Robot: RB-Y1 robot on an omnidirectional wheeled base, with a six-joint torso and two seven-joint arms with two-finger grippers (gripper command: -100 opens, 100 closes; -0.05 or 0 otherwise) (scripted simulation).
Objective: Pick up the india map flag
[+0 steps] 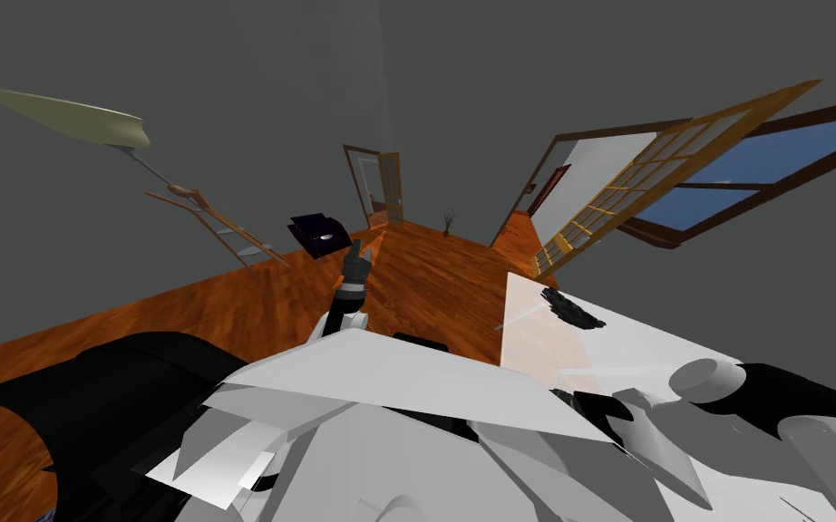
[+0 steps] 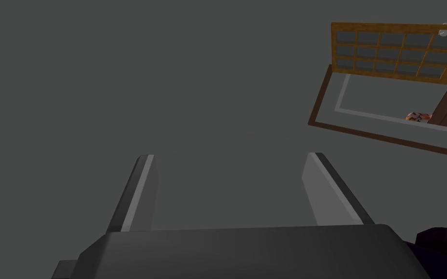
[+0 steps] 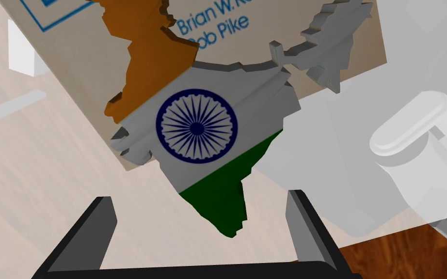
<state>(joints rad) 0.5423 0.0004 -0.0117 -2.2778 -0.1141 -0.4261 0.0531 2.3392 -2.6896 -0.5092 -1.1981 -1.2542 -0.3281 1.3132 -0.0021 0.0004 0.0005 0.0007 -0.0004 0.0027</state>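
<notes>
The India map flag (image 3: pixel 203 131) is a flat cut-out with an orange band, a white band bearing a blue wheel, and a green tip. It lies on a tan book (image 3: pixel 72 77) with blue lettering, its green tip overhanging the pale table top (image 3: pixel 28 193). My right gripper (image 3: pixel 199 197) hovers open just over that tip, one finger on each side and apart from it. My left gripper (image 2: pixel 227 164) is open with nothing between its fingers, and it is raised ahead of my chest over the floor (image 1: pixel 353 258).
The pale table (image 1: pixel 534 335) stands to my right, with a black object (image 1: pixel 575 311) at its far end and a small white block (image 3: pixel 21 48) near the book. Its edge drops to the wooden floor (image 3: pixel 411 252). A black seat (image 1: pixel 135 381) is at my left.
</notes>
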